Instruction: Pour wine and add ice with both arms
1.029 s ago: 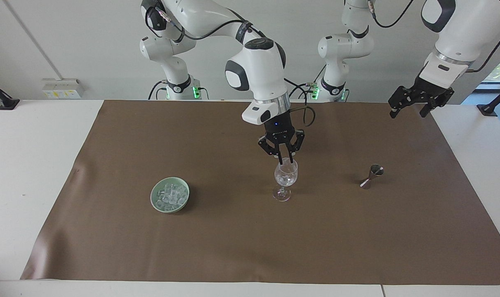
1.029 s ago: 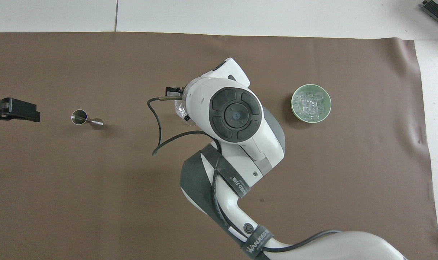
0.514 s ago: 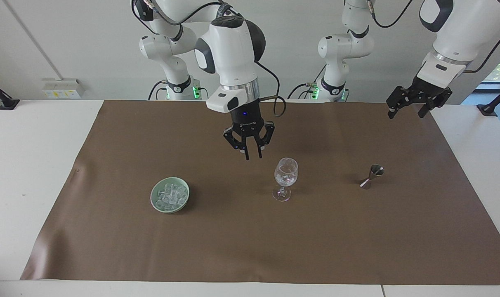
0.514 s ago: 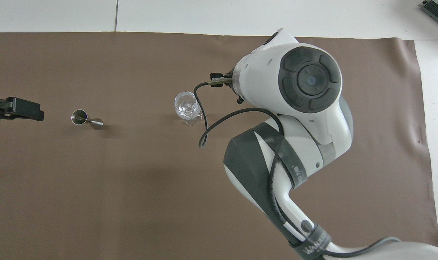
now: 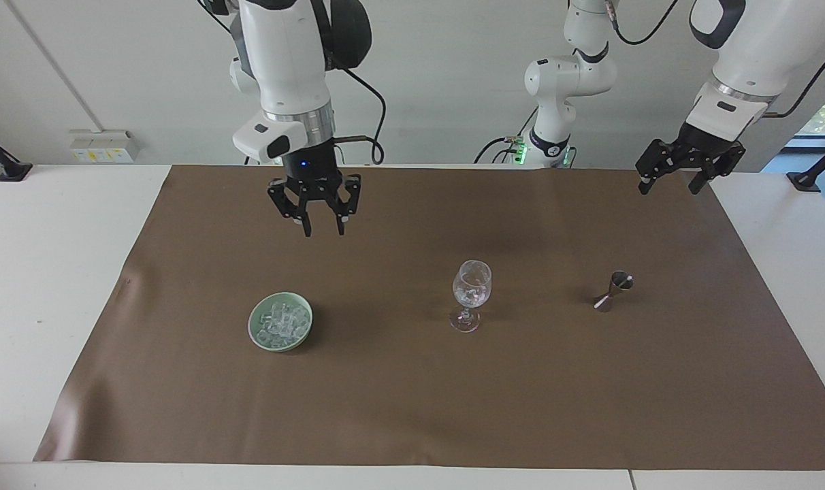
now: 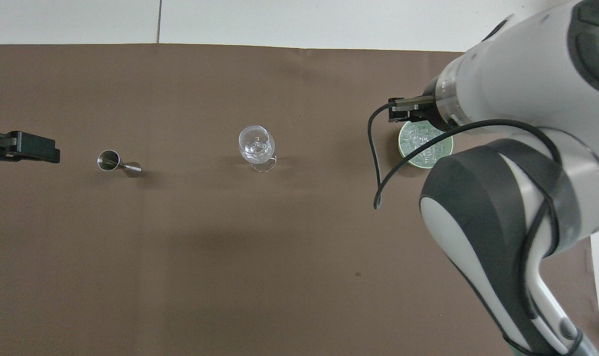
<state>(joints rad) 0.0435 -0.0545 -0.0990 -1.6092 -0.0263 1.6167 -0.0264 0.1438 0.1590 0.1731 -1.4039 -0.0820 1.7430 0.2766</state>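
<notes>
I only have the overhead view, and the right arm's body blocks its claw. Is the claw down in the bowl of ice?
Observer: No. The right claw hangs high in the air, well clear of the bowl.
Operator: Is it carrying a cube?
Observer: No. Its fingers are spread open and nothing is between them.
Operator: I only see a black sliver of the left claw at the edge of my picture. What is it doing?
Observer: The left claw waits in the air over the mat's edge at the left arm's end of the table. It is open and empty, nowhere near the metal measuring cup.
</notes>
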